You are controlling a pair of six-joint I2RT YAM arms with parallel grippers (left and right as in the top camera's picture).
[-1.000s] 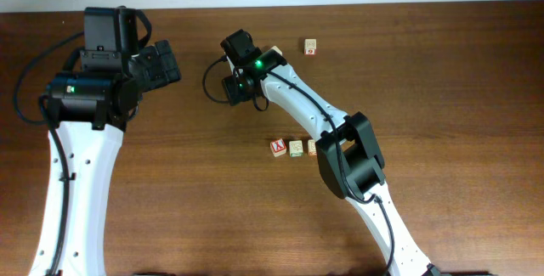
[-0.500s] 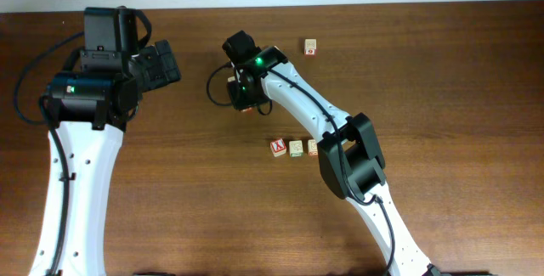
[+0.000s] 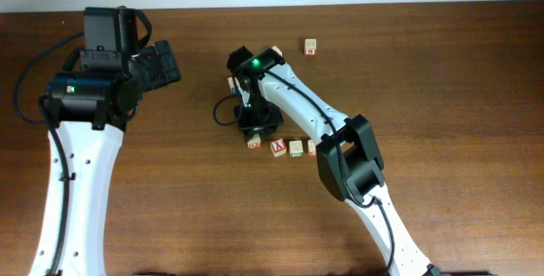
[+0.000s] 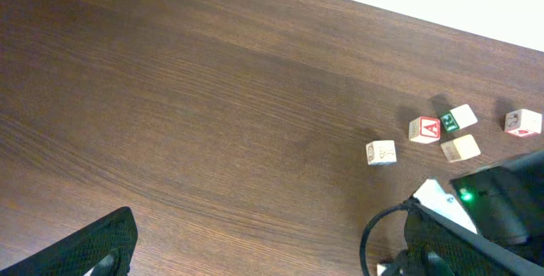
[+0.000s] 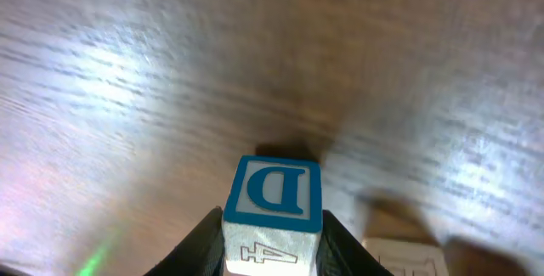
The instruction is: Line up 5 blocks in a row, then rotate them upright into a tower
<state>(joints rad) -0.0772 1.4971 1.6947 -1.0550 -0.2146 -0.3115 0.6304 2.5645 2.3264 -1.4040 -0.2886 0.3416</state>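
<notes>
Dark wood tabletop (image 3: 442,98) carries pale wooden blocks (image 3: 278,148) lettered red and green; right gripper (image 5: 274,240) clamps a blue-bordered D cube (image 5: 274,187), left gripper (image 3: 168,65) gapes wide

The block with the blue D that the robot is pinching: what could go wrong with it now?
The right gripper pinches the blue D block by two sides only, so it might slip or twist if the grip is weak. Another pale block lies close beside it, so turning or setting it down could bump that neighbour. From above, the row of blocks sits right by the gripper and might get knocked askew.
</notes>
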